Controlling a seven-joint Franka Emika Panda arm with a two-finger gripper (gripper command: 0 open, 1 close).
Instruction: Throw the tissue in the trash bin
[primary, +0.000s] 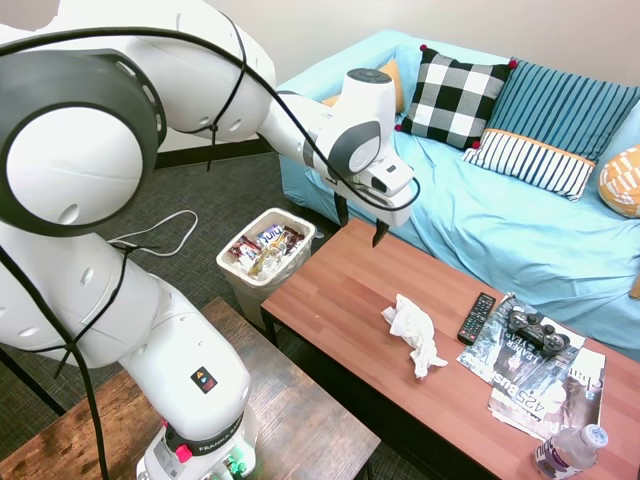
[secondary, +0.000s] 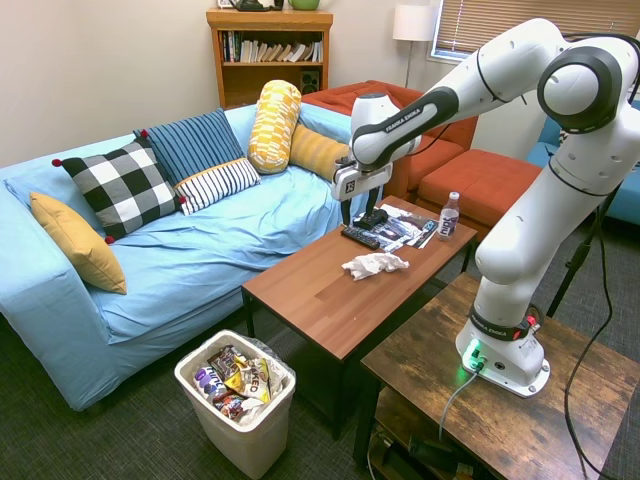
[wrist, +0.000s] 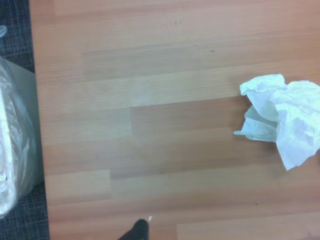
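The reach toward the tissue (primary: 414, 333) is the step in hand; nothing has been grasped yet. The gripper (primary: 359, 226) is held above the reddish wooden surface (primary: 340, 290), near the end closest to the trash bin (primary: 265, 257), and its dark fingers (primary: 379, 234) are seen spread apart with nothing between them.

The tissue is found lying crumpled on the surface, about midway along it, with a thin tail trailing toward the near edge in the first exterior view. It is well apart from the gripper, on the side away from the bin. Just beyond it a black remote (primary: 477, 317) is laid, and past that a game controller (primary: 535, 331) rests on some magazines (primary: 540, 385); a small water bottle (primary: 569, 452) is stood at the far corner. In the wrist view the tissue (wrist: 282, 117) is caught only toward one edge of the picture, which suggests the gripper is not yet centred over it.

The trash bin is placed on the carpet just off the end of the surface, lined with thin plastic and partly filled with snack wrappers.

For the next move, the gripper would need to be carried along the surface until it is above the bulk of the wad, then lowered with the fingers kept wide and closed on the thickest part rather than the tail. Care is called for so that the remote is not nudged.
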